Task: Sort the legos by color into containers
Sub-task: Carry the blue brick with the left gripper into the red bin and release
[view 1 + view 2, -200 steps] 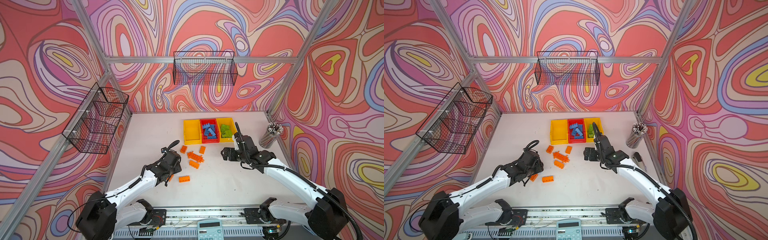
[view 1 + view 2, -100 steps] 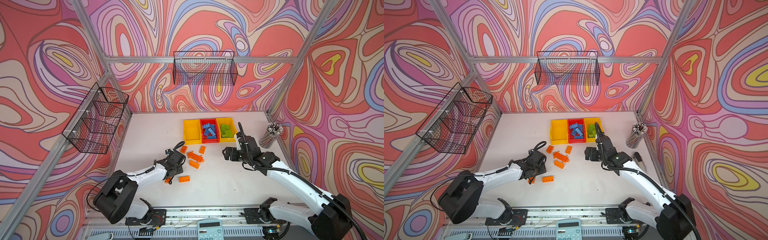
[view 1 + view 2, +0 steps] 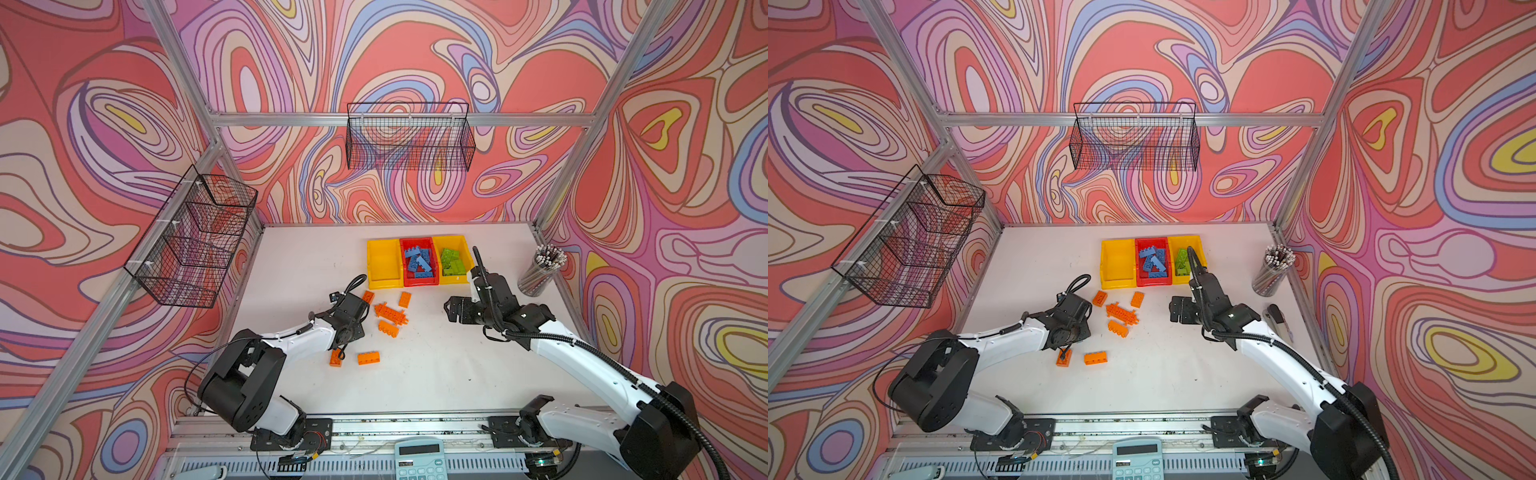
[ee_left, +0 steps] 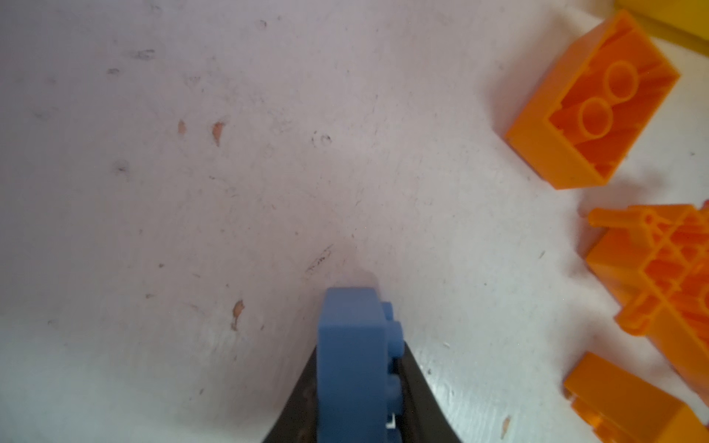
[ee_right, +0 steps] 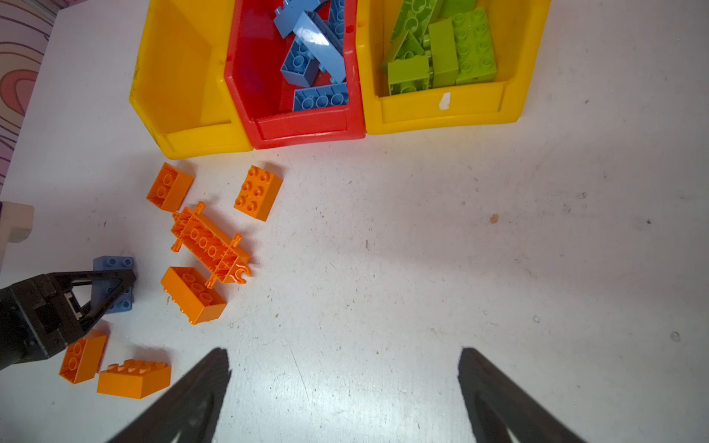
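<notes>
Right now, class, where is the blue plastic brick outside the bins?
Both wrist views show the blue plastic brick gripped in the left hand, left of centre, beside the orange plastic bricks.

The left arm [image 3: 291,336] lies low and stretched out, its wrist bent down in front of and to the left of the red container [image 3: 419,281]. The left end effector [image 4: 356,383] is clamped on a blue brick [image 4: 353,345], which seems to rest on the counter [image 3: 436,374], though the view is too close to be sure. The right arm [image 3: 582,365] reaches in front of and to the right of that container. The right end effector [image 5: 345,356] has its jaws spread wide, holding nothing.
</notes>
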Available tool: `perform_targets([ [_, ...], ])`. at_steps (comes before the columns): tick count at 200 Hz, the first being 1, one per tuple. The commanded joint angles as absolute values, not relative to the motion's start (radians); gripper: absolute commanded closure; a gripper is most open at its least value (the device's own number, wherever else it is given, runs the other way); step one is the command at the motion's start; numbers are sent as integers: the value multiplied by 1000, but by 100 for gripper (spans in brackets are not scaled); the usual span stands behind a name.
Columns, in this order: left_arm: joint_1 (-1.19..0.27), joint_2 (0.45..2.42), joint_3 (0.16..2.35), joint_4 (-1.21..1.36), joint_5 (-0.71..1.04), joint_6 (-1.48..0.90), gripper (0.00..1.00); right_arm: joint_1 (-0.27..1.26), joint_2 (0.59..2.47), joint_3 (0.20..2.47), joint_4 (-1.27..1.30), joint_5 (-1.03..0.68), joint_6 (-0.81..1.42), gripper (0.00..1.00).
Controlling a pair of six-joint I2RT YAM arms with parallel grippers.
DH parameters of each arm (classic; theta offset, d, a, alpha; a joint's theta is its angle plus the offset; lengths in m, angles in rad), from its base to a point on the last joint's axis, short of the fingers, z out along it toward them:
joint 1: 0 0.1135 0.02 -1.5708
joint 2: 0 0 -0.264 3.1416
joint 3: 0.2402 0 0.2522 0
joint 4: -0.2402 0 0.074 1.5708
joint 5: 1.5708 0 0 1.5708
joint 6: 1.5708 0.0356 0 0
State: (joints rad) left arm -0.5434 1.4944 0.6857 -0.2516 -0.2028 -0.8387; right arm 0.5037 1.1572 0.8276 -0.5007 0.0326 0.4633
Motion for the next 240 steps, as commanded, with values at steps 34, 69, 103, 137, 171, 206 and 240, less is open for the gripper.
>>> perform_targets([
  [34, -560, 1476, 824, -367, -159, -797, 97, 509, 1155, 785, -453, 31, 465, 2],
  [69, -624, 1507, 1024, -450, -188, -749, 97, 508, 1145, 764, -437, 26, 471, 2],
  [103, -644, 1620, 1245, -448, -172, -714, 97, 508, 1106, 748, -445, 37, 476, 2],
  [137, -666, 1801, 1511, -459, -136, -664, 97, 509, 1055, 747, -489, 59, 476, 2],
  [171, -666, 1982, 1738, -456, -80, -651, 96, 508, 1000, 739, -523, 83, 480, 2],
  [206, -666, 2125, 1901, -423, -38, -639, 95, 508, 970, 745, -555, 97, 484, 2],
  [240, -649, 2238, 2001, -381, 14, -661, 90, 508, 954, 756, -575, 110, 489, 2],
])
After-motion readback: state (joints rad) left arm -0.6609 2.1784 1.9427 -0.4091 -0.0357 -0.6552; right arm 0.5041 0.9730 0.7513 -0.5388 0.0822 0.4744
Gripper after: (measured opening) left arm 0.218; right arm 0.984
